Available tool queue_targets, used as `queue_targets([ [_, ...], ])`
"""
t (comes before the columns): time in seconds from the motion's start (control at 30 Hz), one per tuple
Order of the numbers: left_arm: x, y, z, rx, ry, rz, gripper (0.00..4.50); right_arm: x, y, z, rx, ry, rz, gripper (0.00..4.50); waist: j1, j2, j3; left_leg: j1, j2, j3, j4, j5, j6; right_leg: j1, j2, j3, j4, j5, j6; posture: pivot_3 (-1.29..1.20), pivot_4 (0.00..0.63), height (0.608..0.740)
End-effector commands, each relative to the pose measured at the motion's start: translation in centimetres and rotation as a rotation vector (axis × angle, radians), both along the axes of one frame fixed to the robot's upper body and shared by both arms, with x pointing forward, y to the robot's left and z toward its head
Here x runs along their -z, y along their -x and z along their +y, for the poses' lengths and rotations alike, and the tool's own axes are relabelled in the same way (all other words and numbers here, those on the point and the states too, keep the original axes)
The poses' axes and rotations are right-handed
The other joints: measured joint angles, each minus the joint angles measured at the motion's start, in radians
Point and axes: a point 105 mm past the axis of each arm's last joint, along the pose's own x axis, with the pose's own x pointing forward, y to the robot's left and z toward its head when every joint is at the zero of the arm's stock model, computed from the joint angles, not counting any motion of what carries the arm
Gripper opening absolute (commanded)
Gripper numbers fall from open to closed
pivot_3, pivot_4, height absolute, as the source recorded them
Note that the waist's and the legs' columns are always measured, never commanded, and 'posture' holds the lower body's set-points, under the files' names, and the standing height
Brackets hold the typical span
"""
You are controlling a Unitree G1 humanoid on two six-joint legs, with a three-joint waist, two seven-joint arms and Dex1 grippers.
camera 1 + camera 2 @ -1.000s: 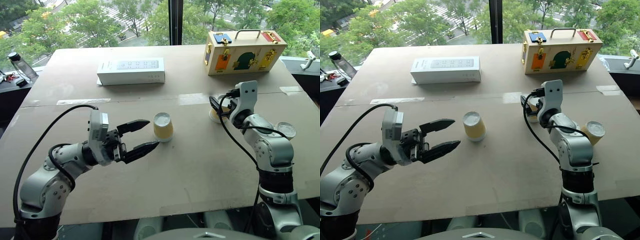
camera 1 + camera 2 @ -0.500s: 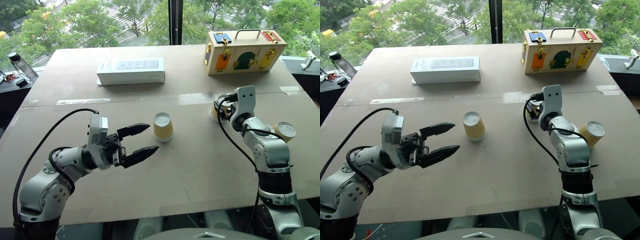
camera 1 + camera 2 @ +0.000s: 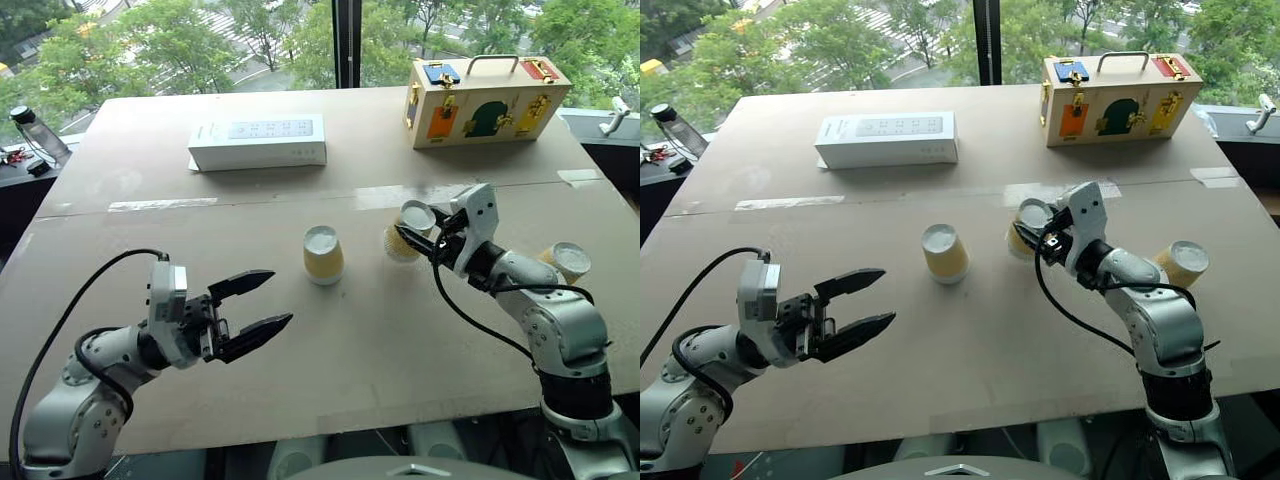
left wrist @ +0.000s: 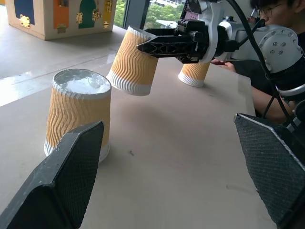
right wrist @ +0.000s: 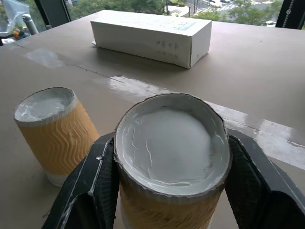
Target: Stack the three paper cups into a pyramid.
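One yellow-tan ribbed paper cup point(image 3: 404, 231) is clamped, tilted, by the right gripper point(image 3: 424, 240) at centre-right; the left gripper point(image 3: 262, 306) at lower left is wide apart, empty.

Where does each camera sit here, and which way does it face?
Left eye, right eye: on the head, looking forward and down over the table; both arms show.
Left wrist: along the open left gripper, toward the middle cup, the held cup and the right gripper.
Right wrist: along the right gripper, shut on the held cup, toward the white box.
Shared: the middle cup and the held cup appear in all four views.
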Motion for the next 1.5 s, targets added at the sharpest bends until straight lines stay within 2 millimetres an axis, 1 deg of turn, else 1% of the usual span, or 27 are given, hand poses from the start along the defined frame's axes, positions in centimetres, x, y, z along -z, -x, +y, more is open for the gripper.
queue_targets([
  [0.03, -0.5, 0.7, 1.3, 0.009, -0.001, -0.006, 4.50, -0.3, 1.1, 1.8, -0.095, 0.017, -0.053, 2.23, 0.001, -0.001, 0.000, 0.000, 0.000, 0.000, 0.000, 0.000, 0.000, 0.000, 0.000, 0.000, 0.000, 0.000, 0.000, 0.00, 0.150, 0.740],
  [0.13, -0.5, 1.2, 1.5, 0.020, 0.006, 0.007, 4.50, 0.3, 0.6, 2.5, -0.101, 0.043, -0.060, 2.23, 0.005, -0.002, -0.001, 0.000, 0.000, 0.000, 0.001, 0.000, 0.000, 0.001, -0.001, 0.000, 0.000, -0.002, 0.003, 0.00, 0.150, 0.740],
  [0.23, -0.4, 1.8, 1.9, 0.034, -0.010, 0.016, 4.50, 1.0, 0.1, 2.9, -0.124, 0.081, -0.065, 2.23, 0.003, -0.003, 0.000, 0.000, 0.000, 0.000, 0.001, 0.000, 0.000, 0.001, -0.001, 0.000, 0.000, 0.000, 0.000, 0.00, 0.150, 0.740],
  [0.4, -0.7, 2.1, 2.2, 0.037, -0.015, -0.004, 4.50, 2.1, -0.6, 3.1, -0.133, 0.115, -0.035, 2.23, 0.003, -0.002, 0.000, 0.000, 0.000, 0.000, 0.000, 0.000, 0.000, 0.000, -0.001, 0.000, 0.000, 0.000, 0.000, 0.00, 0.150, 0.740],
  [0.43, -0.8, 2.1, 2.2, 0.036, -0.015, -0.008, 4.50, 2.3, -0.8, 3.2, -0.132, 0.115, -0.027, 2.73, 0.003, -0.003, 0.000, 0.000, 0.000, 0.000, 0.000, 0.000, 0.000, 0.000, -0.001, 0.000, 0.000, 0.000, 0.000, 0.00, 0.150, 0.740],
  [0.47, -0.8, 2.1, 2.2, 0.036, -0.015, -0.010, 4.50, 2.5, -0.8, 3.3, -0.144, 0.107, -0.016, 3.32, 0.003, -0.003, -0.001, 0.000, 0.000, 0.000, 0.000, 0.000, 0.000, 0.000, -0.001, 0.000, 0.000, 0.000, 0.000, 0.00, 0.150, 0.740],
  [0.5, -0.8, 2.1, 2.2, 0.036, -0.015, -0.011, 4.50, 2.6, -0.7, 3.5, -0.158, 0.101, -0.009, 3.55, 0.003, -0.003, -0.001, 0.000, 0.000, 0.000, 0.000, 0.000, 0.000, 0.000, -0.001, 0.000, 0.000, 0.000, 0.000, 0.00, 0.150, 0.740],
  [0.57, -0.8, 2.1, 2.1, 0.040, -0.015, -0.013, 4.50, 2.8, -0.6, 3.5, -0.166, 0.099, -0.008, 4.46, 0.003, -0.003, 0.000, 0.000, 0.000, 0.000, 0.000, 0.000, 0.000, 0.000, -0.001, 0.000, 0.000, 0.000, 0.000, 0.00, 0.150, 0.740],
  [0.6, -0.9, 2.1, 2.0, 0.047, -0.016, -0.017, 4.50, 2.8, -0.6, 3.3, -0.162, 0.100, -0.014, 4.46, 0.003, -0.003, 0.000, 0.000, 0.000, 0.000, 0.000, 0.000, 0.000, 0.000, -0.001, 0.000, 0.000, 0.000, 0.000, 0.00, 0.150, 0.740],
  [0.67, -1.2, 2.0, 1.5, 0.064, -0.011, -0.026, 4.50, 1.7, -0.3, 2.5, -0.145, 0.085, -0.060, 4.46, 0.004, -0.003, 0.000, 0.000, 0.000, 0.000, 0.000, 0.000, 0.000, 0.000, -0.001, 0.000, 0.000, 0.000, 0.000, 0.00, 0.150, 0.740],
  [0.73, -1.8, 1.7, 0.5, 0.108, 0.004, -0.042, 4.50, -0.7, 0.5, 0.3, -0.110, 0.047, -0.125, 4.46, 0.010, -0.003, 0.000, -0.001, 0.000, 0.000, 0.000, 0.000, 0.000, 0.000, -0.001, 0.000, 0.000, 0.000, 0.000, 0.00, 0.150, 0.740],
  [0.8, -2.3, 1.5, -0.5, 0.153, 0.018, -0.053, 4.50, -2.6, 1.7, -1.9, -0.072, 0.034, -0.171, 4.46, 0.021, -0.002, 0.001, -0.003, -0.001, -0.001, 0.001, 0.000, 0.000, -0.001, -0.001, -0.001, 0.000, 0.000, 0.000, 0.00, 0.150, 0.740],
  [0.83, -2.4, 1.4, -0.7, 0.166, 0.022, -0.055, 4.50, -3.1, 2.1, -2.6, -0.059, 0.036, -0.183, 4.46, 0.024, -0.002, 0.001, -0.005, -0.002, -0.001, 0.002, 0.000, 0.000, -0.002, -0.002, -0.001, 0.000, 0.001, 0.002, 0.00, 0.150, 0.740],
  [0.9, -2.6, 1.1, -1.4, 0.197, 0.038, -0.057, 4.50, -4.5, 3.1, -4.9, 0.015, 0.042, -0.206, 4.46, 0.026, -0.002, 0.001, -0.005, -0.002, -0.001, 0.002, 0.000, 0.000, -0.002, -0.002, -0.001, 0.000, 0.002, 0.004, 0.00, 0.150, 0.740],
  [0.93, -2.6, 0.9, -1.6, 0.206, 0.042, -0.057, 4.50, -4.9, 3.4, -5.5, 0.038, 0.047, -0.210, 4.46, 0.027, -0.003, 0.001, -0.005, -0.002, -0.001, 0.002, 0.000, 0.000, -0.002, -0.002, -0.001, 0.000, 0.002, 0.004, 0.00, 0.150, 0.740],
  [0.97, -2.6, 0.8, -1.8, 0.223, 0.043, -0.057, 4.50, -5.1, 3.7, -6.6, 0.084, 0.068, -0.212, 4.46, 0.028, -0.003, 0.001, -0.004, -0.001, -0.001, 0.002, 0.000, 0.000, -0.002, -0.001, -0.001, 0.000, 0.002, 0.004, 0.00, 0.150, 0.740],
  [1.0, -2.5, 0.6, -2.1, 0.238, 0.047, -0.056, 4.50, -4.9, 3.6, -8.1, 0.168, 0.108, -0.202, 4.46, 0.028, -0.003, 0.001, -0.004, -0.001, -0.001, 0.002, 0.000, 0.000, -0.002, -0.001, -0.002, 0.000, 0.002, 0.004, 0.00, 0.150, 0.740],
  [1.03, -2.4, 0.4, -2.3, 0.257, 0.052, -0.055, 4.50, -4.4, 3.5, -10.5, 0.284, 0.161, -0.170, 4.46, 0.029, -0.002, 0.001, -0.004, -0.001, -0.001, 0.002, 0.000, 0.000, -0.002, -0.001, -0.001, 0.000, 0.002, 0.004, 0.00, 0.150, 0.740],
  [1.07, -2.4, 0.2, -2.5, 0.271, 0.056, -0.055, 4.50, -4.1, 3.5, -12.2, 0.364, 0.197, -0.146, 4.46, 0.029, -0.003, 0.000, -0.004, -0.001, -0.001, 0.002, 0.000, 0.000, -0.002, -0.001, -0.001, 0.000, 0.002, 0.003, 0.00, 0.150, 0.740],
  [1.17, -2.0, -0.2, -3.0, 0.320, 0.062, -0.047, 4.50, -2.7, 4.5, -17.3, 0.577, 0.286, -0.085, 4.46, 0.031, -0.003, 0.000, -0.005, -0.002, 0.000, 0.002, 0.000, 0.000, -0.002, -0.001, -0.001, 0.000, 0.000, 0.000, 0.00, 0.150, 0.740],
  [1.23, -1.8, -0.3, -3.1, 0.352, 0.062, -0.043, 4.50, -1.7, 5.1, -19.8, 0.712, 0.306, -0.043, 4.46, 0.029, -0.003, 0.000, -0.004, -0.001, 0.001, 0.002, 0.000, 0.000, -0.002, -0.001, 0.000, 0.000, 0.000, 0.000, 0.00, 0.150, 0.740],
  [1.3, -1.7, -0.4, -3.0, 0.371, 0.058, -0.041, 4.50, -1.1, 5.2, -20.8, 0.777, 0.299, -0.017, 4.46, 0.027, -0.003, 0.000, -0.004, -0.001, 0.001, 0.002, 0.000, 0.000, -0.002, 0.000, -0.001, 0.000, 0.000, 0.000, 0.00, 0.150, 0.740],
  [1.4, -1.7, -0.4, -2.8, 0.400, 0.052, -0.040, 4.50, 0.0, 5.3, -21.7, 0.854, 0.240, 0.040, 4.46, 0.020, -0.003, 0.000, -0.003, -0.001, 0.003, 0.002, 0.000, 0.000, -0.002, -0.001, 0.001, 0.001, 0.000, 0.000, 0.00, 0.150, 0.740],
  [1.5, -1.9, -0.1, -2.8, 0.432, 0.047, -0.046, 4.50, 1.1, 5.2, -22.2, 0.885, 0.201, 0.079, 4.46, 0.024, -0.003, 0.000, -0.002, 0.000, 0.003, 0.002, 0.000, 0.000, -0.002, 0.000, 0.001, 0.001, 0.000, 0.000, 0.00, 0.150, 0.740],
])
